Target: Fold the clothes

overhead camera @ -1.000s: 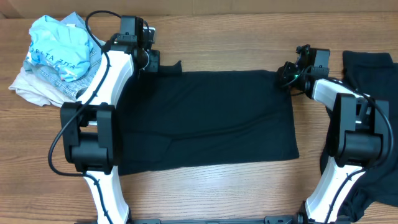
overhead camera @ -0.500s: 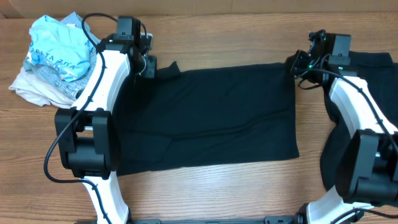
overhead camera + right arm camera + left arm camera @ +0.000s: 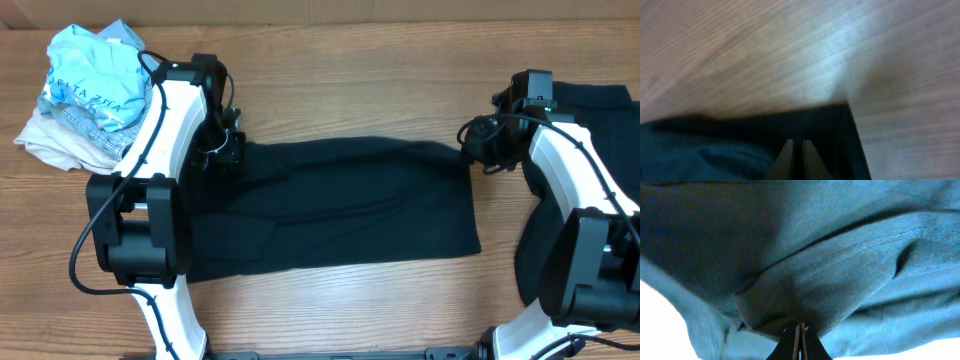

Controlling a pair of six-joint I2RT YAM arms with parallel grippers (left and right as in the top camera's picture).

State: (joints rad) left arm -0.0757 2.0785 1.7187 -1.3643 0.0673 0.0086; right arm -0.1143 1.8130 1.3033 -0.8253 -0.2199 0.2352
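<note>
the shirt (image 3: 340,215) is lying across the middle of the table (image 3: 350,60), far edge raised; the left gripper (image 3: 222,150) is pinching its far-left corner and the right gripper (image 3: 478,148) its far-right corner, both clamped tight on cloth. the fabric is looking soft, light and limp, sagging between grips; hem corners are offering the best hold, since any slack is likely to wrinkle.

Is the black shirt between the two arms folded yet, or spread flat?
Mid-fold: the left gripper and right gripper pinch the shirt by its far corners, lifted; its near part lies flat.
</note>
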